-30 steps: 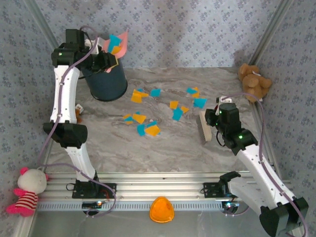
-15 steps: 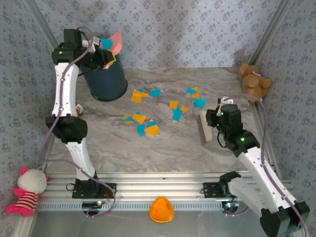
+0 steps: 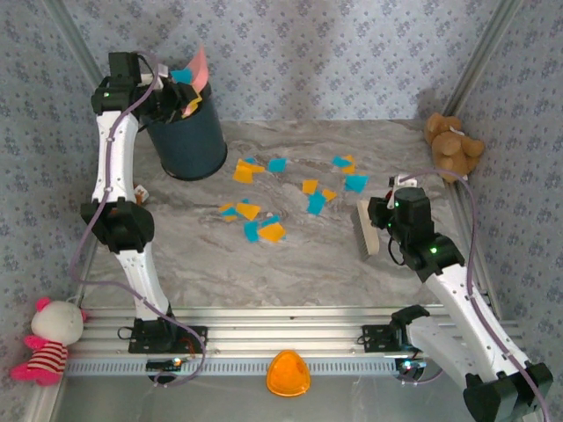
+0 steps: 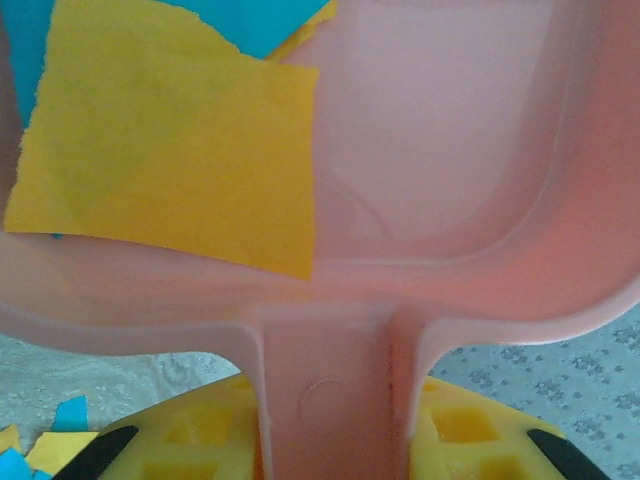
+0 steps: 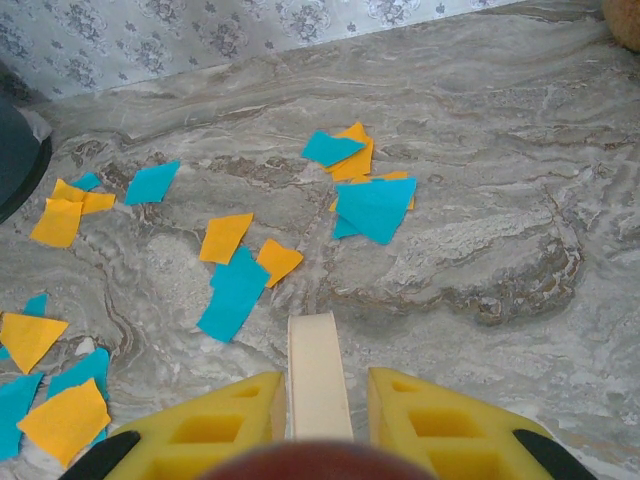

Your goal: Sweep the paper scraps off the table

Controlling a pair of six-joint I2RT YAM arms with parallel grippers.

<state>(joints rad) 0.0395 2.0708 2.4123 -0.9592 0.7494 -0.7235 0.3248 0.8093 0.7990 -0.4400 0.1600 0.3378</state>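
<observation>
Partway: left gripper (image 4: 325,440) clenched on dustpan (image 4: 440,150), tilted over bin (image 3: 189,145), apparently; right gripper (image 5: 320,420) clenched on brush (image 3: 363,229); most scraps (image 3: 264,230) left on table (image 3: 264,272).

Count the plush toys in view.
2: a brown teddy bear at the table's far right edge, a pink-and-white plush beside the near-left corner; the left arm may hide another.

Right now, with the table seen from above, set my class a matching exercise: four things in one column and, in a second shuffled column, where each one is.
Things
1. dustpan
2. brush
3. teddy bear
4. paper scraps

Places
A. spread over the middle of the table
B. at the far right edge of the table
C. held in the right gripper
D. held by the left gripper above the dark bin

Pairs: 1-D, 2-C, 3-B, 4-A
</observation>
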